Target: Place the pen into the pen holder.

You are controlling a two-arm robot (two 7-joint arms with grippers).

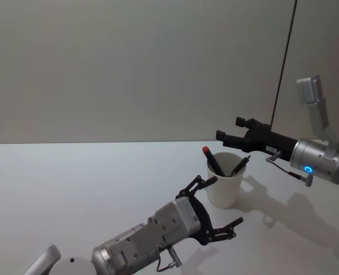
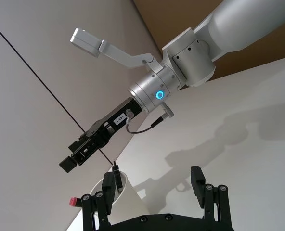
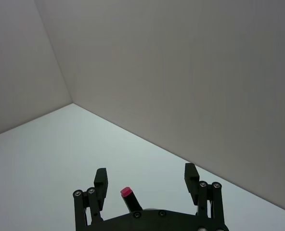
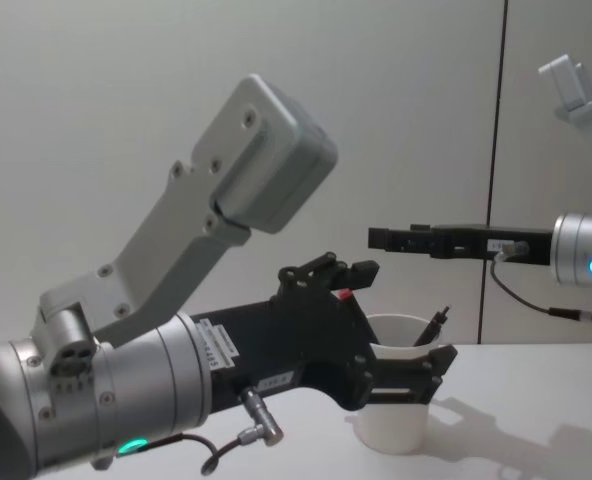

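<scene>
The pen holder (image 1: 225,186), a plain white paper cup, stands upright on the table right of centre. Two pens lean inside it: a red-capped pen (image 1: 209,156) and a black pen (image 1: 240,165). My right gripper (image 1: 231,130) hovers just above and behind the cup, open, with nothing between its fingers; the red cap (image 3: 126,192) shows below it. My left gripper (image 1: 228,199) is open at the cup's near side, holding nothing. The cup (image 2: 109,192) and the right gripper (image 2: 74,156) also appear in the left wrist view, and the cup (image 4: 396,425) in the chest view.
The white table (image 1: 72,183) stretches to the left and toward the front. A grey wall with a dark vertical seam (image 1: 284,74) stands behind. The left arm's large body (image 4: 176,300) crosses the chest view in front of the cup.
</scene>
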